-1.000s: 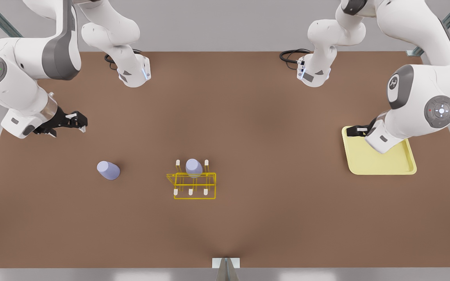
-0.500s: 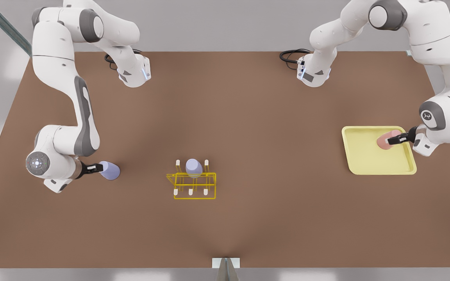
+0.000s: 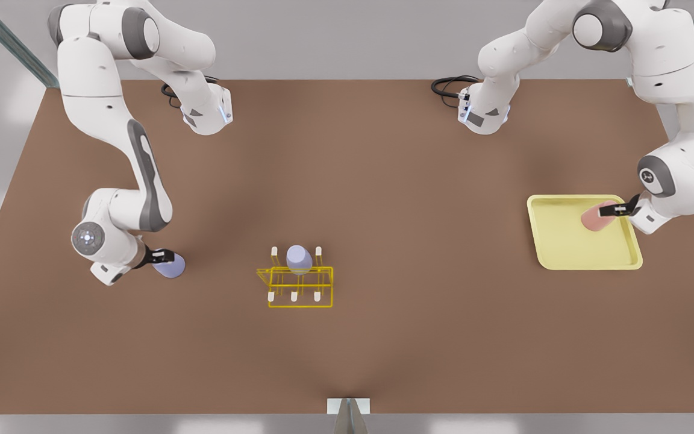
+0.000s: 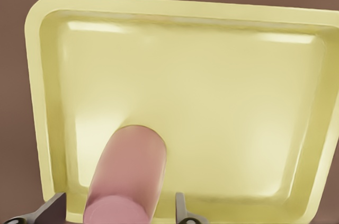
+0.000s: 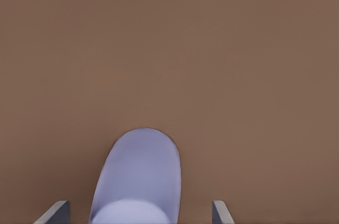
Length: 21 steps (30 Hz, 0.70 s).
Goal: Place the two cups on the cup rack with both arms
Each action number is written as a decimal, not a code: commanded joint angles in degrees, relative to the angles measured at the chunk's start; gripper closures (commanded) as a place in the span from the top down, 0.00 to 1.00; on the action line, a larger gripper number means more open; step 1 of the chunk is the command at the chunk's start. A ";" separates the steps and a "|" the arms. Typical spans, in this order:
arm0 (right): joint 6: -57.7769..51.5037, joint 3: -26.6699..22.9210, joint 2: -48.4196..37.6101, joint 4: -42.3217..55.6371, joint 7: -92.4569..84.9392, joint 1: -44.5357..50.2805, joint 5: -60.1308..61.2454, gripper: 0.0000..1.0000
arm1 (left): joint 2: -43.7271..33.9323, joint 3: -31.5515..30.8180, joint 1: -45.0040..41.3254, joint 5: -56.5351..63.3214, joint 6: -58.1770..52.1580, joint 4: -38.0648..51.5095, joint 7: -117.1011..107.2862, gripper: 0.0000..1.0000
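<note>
Pink cup (image 4: 127, 179) sits between my left gripper's (image 4: 119, 211) spread fingers; my right gripper (image 5: 140, 213) likewise brackets lavender cup (image 5: 139, 176), seemingly untouched.

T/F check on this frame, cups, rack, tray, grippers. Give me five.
1. The pink cup is on the yellow tray. True.
2. The rack holds no cup. False: a lavender cup sits on it.
3. The left gripper straddles the pink cup, fingers open. True.
4. The right gripper is at the rack. False: it straddles the lavender cup on the table.
5. The tray touches the rack. False: they are apart.
</note>
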 commanded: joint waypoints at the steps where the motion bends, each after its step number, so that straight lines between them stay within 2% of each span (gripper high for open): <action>1: 4.58 0.00 0.11 -0.41 6.16 -0.01 0.12 1.00 | 0.09 0.01 0.01 0.25 5.66 -1.92 9.77 1.00; 8: 11.96 0.08 -1.12 -7.44 6.16 -0.27 0.12 1.00 | 3.43 1.51 0.10 -0.01 6.90 -2.63 9.77 1.00; 12: 12.58 0.08 -2.27 -9.38 5.55 -0.71 0.03 1.00 | 4.83 1.51 0.01 -0.36 9.19 -2.63 9.77 1.00; 13: 12.67 0.17 -2.18 -9.38 5.55 -0.71 0.12 1.00 | 4.83 1.51 -0.08 -0.80 9.19 -2.63 9.77 0.76; 14: 12.67 0.17 -2.00 -9.47 5.55 -0.71 0.12 1.00 | 4.83 1.51 -0.08 -0.80 9.10 -2.63 9.77 0.74; 21: 12.67 0.35 -0.33 -9.47 5.19 -0.71 0.12 1.00 | 3.34 1.51 -0.43 -0.80 6.90 -2.45 9.77 0.74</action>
